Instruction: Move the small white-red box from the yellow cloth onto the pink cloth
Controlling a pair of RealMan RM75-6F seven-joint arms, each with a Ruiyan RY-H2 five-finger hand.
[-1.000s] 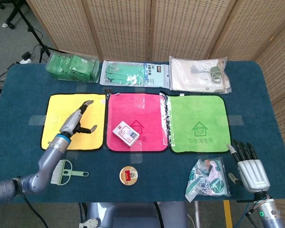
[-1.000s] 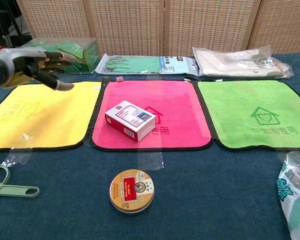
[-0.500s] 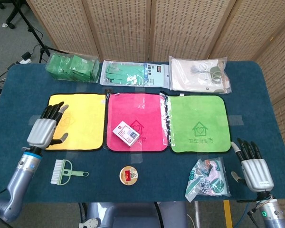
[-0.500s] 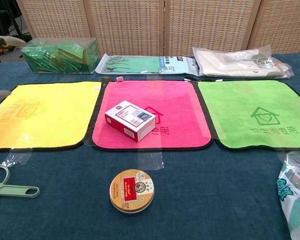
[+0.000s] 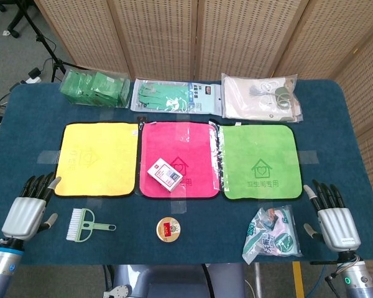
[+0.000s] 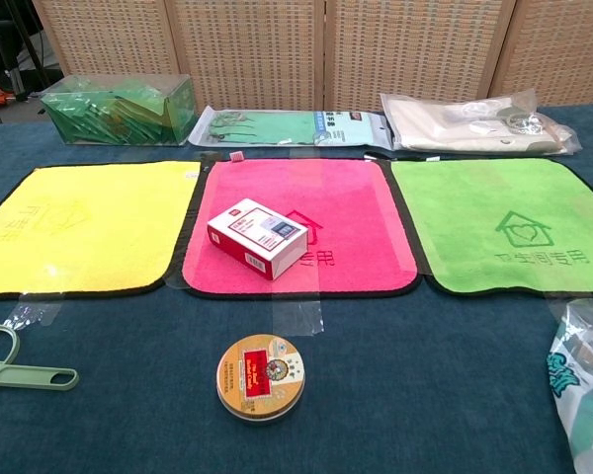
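The small white-red box [image 5: 166, 175] [image 6: 258, 238] lies flat on the pink cloth [image 5: 193, 143] [image 6: 346, 197], near its front left part. The yellow cloth [image 5: 96, 158] [image 6: 79, 227] to its left carries nothing. My left hand [image 5: 28, 207] hovers flat over the table's front left corner, fingers spread, holding nothing. At the front right corner my right hand [image 5: 334, 217] is also flat and spread with nothing in it. Neither hand shows in the chest view.
A green cloth [image 5: 258, 161] lies right of the pink one. A green brush [image 5: 84, 226], a round tin [image 5: 169, 230] and a plastic bag of items [image 5: 272, 233] sit along the front. Packaged goods [image 5: 165, 96] line the back edge.
My left hand has drawn back from over the yellow cloth to the front left corner. The right hand stayed about where it was. The box has not moved.
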